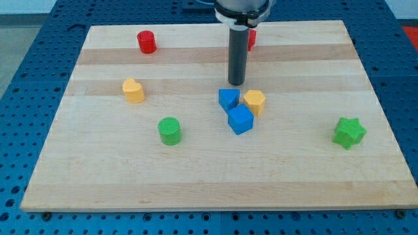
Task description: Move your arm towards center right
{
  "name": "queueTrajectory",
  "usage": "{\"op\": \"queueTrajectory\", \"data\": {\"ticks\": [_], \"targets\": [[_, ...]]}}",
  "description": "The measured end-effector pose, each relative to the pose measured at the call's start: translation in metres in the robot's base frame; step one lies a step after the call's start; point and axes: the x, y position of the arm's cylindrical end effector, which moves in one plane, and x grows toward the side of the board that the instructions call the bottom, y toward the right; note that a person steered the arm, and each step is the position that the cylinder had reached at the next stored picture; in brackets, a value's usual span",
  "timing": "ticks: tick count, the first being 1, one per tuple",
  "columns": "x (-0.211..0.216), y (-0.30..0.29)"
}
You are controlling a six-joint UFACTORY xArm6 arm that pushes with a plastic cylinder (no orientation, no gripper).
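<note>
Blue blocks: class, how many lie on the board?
2. A blue triangular block sits just in front of my tip; a blue cube sits just in front of that, both beside the yellow hexagonal block. None looks hidden.

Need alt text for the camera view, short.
My tip stands just behind a central cluster: blue triangular block, yellow hexagonal block, blue cube. Elsewhere on the wooden board: red cylinder, yellow heart, green cylinder, green star.

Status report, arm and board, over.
My tip just behind the blue triangular block. Centre right not reached. Yellow block sits down-right; green star far right.
</note>
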Motion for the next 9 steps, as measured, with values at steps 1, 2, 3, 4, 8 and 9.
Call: {"op": "queueTrajectory", "data": {"ticks": [1,2,3,4,8,9], "targets": [[-0.003,0.008],[-0.01,0.018],[-0.017,0.025],[-0.026,0.026],[-0.037,0.075],[-0.037,0.087]]}}
